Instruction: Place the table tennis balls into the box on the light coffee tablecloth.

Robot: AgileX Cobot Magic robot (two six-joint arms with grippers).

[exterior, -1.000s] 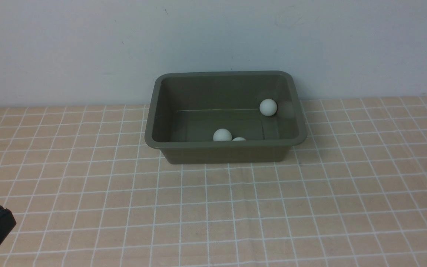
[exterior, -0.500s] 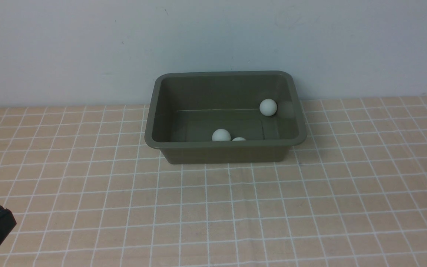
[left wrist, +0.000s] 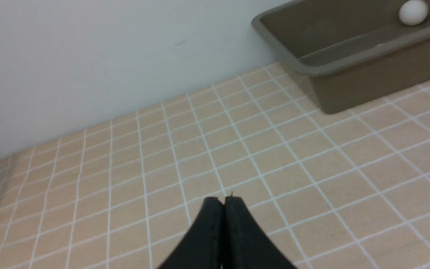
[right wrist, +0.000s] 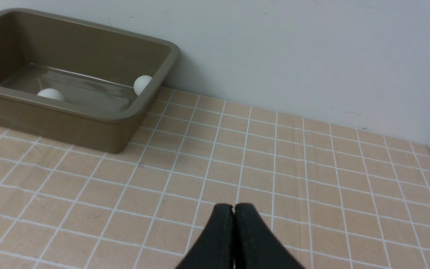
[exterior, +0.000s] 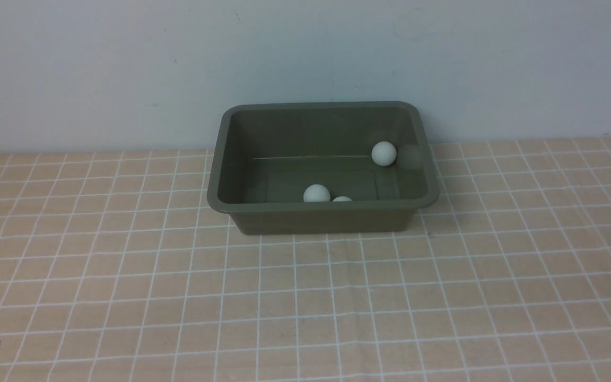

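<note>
We see the box [exterior: 322, 168], an olive-green tub, standing on the light coffee tablecloth [exterior: 305, 297] close to the pale wall [exterior: 305, 63]. All three table tennis balls lie inside it. One ball [exterior: 384, 154] rests at the box's far right corner, touching or nearly touching the right wall. A second ball [exterior: 316, 193] sits by the box's near wall, about midway along it, and a third ball [exterior: 342, 199] lies just beside it (only its top shows above the near rim, so we cannot tell whether the two touch).

Our left gripper [left wrist: 223, 199] hangs above bare cloth, well apart from the box and to its near left, with its black jaws pressed together and nothing between them. In the front view only a sliver of it shows at the lower corner. Our right gripper [right wrist: 234, 206] hangs over the cloth to the near right of the box, jaws likewise closed flat against each other, empty.
</note>
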